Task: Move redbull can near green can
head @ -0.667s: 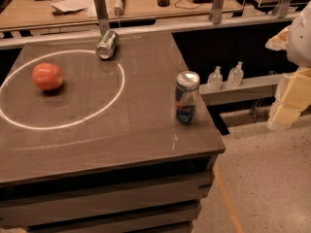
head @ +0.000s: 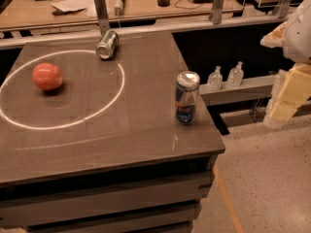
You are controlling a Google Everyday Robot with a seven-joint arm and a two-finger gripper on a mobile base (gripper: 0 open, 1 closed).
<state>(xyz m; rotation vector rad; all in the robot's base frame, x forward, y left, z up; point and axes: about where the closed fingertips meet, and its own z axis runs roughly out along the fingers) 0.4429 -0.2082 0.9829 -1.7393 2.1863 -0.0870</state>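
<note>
Nothing has visibly shifted. The claw (head: 287, 93) hangs off to the right of the desk (head: 121, 144); I cannot tell whether it is spread. The redbull can (head: 187, 97) stands untouched near the right edge, well apart from the green can (head: 107, 44), so the reach seems not yet begun.

Gripper (head: 285, 100) right of table (head: 146, 130); open surface lies between near-right redbull can (head: 187, 98) and far green can (head: 107, 44); apple (head: 47, 76) stands left.

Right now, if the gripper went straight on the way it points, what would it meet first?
The gripper, right of the table, seems to point down-left: probably the floor, not the redbull can. Depth is unclear.
</note>
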